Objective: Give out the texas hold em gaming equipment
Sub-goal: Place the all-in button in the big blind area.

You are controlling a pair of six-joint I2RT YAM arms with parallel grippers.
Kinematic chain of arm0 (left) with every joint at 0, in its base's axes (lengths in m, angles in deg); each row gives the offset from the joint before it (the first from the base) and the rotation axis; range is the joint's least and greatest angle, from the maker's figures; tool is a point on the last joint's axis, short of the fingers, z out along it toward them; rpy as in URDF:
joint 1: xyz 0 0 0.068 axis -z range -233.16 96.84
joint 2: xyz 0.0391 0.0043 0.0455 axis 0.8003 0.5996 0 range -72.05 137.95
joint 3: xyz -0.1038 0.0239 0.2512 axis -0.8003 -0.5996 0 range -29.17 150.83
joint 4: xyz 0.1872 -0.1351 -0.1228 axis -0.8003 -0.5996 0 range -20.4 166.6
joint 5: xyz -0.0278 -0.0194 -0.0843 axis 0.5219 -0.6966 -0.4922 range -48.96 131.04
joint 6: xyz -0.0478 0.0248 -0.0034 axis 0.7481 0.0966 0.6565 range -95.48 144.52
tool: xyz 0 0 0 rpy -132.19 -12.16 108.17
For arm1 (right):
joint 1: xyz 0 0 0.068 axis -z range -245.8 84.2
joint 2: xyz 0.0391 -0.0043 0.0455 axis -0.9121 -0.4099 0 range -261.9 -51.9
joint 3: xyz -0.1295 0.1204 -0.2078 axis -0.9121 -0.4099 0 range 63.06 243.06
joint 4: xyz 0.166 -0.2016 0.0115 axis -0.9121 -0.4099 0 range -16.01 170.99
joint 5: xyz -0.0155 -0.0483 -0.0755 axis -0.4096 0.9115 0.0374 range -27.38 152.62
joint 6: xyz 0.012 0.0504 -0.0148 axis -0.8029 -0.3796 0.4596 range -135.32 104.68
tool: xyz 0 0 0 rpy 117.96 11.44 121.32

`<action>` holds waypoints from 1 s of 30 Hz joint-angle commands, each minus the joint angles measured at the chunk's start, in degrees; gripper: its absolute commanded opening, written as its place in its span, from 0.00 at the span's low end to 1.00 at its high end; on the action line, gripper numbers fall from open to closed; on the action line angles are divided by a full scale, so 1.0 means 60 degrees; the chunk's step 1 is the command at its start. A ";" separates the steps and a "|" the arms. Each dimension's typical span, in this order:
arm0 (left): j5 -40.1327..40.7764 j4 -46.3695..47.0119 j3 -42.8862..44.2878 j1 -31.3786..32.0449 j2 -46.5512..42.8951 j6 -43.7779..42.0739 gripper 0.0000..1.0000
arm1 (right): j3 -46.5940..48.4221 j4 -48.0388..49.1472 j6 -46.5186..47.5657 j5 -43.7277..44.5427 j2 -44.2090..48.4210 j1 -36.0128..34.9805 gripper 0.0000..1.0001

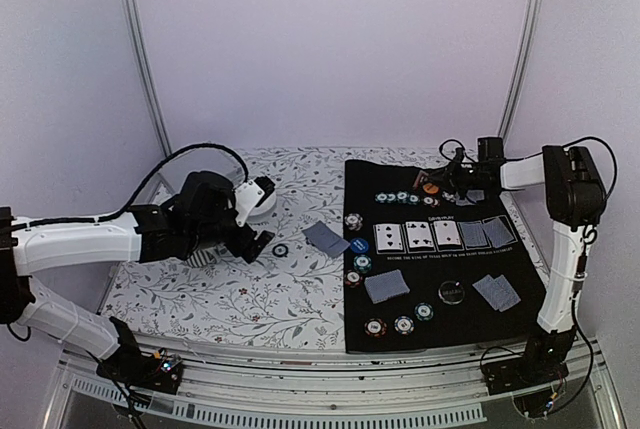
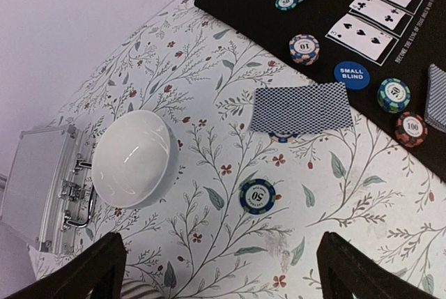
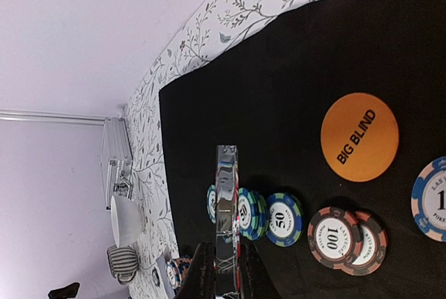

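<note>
The left gripper is held wide open and empty above the flowered tabletop. The right gripper is clamped on a thin glossy piece, seen edge-on, near the far edge of the black mat by the orange button. A lone striped chip lies flat mid-tabletop, just left of the mat. It is judged light, stiff and smooth, best pinched across its rim. The face-down cards beside it are judged thin and slippery.
</note>
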State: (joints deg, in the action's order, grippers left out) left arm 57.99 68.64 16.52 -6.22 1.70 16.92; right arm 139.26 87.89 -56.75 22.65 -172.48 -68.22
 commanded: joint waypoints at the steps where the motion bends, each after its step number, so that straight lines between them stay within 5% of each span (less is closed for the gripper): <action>1: -0.0123 0.0384 -0.0142 -0.0235 -0.0233 -0.0133 0.98 | 0.0441 0.0259 -0.0267 0.0476 -0.0454 0.0175 0.02; 24: -0.0184 0.0340 -0.0174 -0.0271 -0.0065 -0.0204 0.98 | 0.2480 -0.0514 -0.0408 0.0812 -0.1901 0.1383 0.03; 30: -0.0158 0.0290 -0.0145 -0.0266 -0.0004 -0.0237 0.98 | 0.2593 -0.0582 -0.0533 0.0815 -0.2097 0.1381 0.10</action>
State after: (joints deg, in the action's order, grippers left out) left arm 57.12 69.90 15.95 -7.12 1.09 16.01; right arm 153.49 85.13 -59.50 28.03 -183.80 -59.59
